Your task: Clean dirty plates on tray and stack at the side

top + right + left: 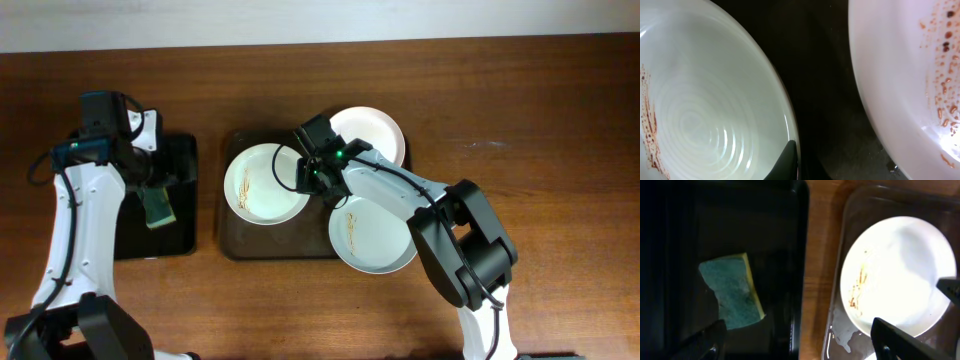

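The dark brown tray point(236, 238) holds three plates. The left plate point(262, 185), pale green in the right wrist view point(710, 100), has brown streaks on its left side. A white plate point(378, 132) sits at the back right and a streaked plate point(375, 240) at the front right. My right gripper point(312, 168) is at the left plate's right rim. One finger point(788, 159) lies on that rim and the other is hidden in the dark. My left gripper point(150, 182) is open and empty above the black tray, its jaws point(797, 325) wide apart.
A small black tray point(180, 200) stands left of the brown tray and holds a green and yellow sponge point(157, 207), which also shows in the left wrist view point(735, 292). Wet smears mark the brown tray's floor point(842, 330). Bare wooden table point(540, 150) lies to the right.
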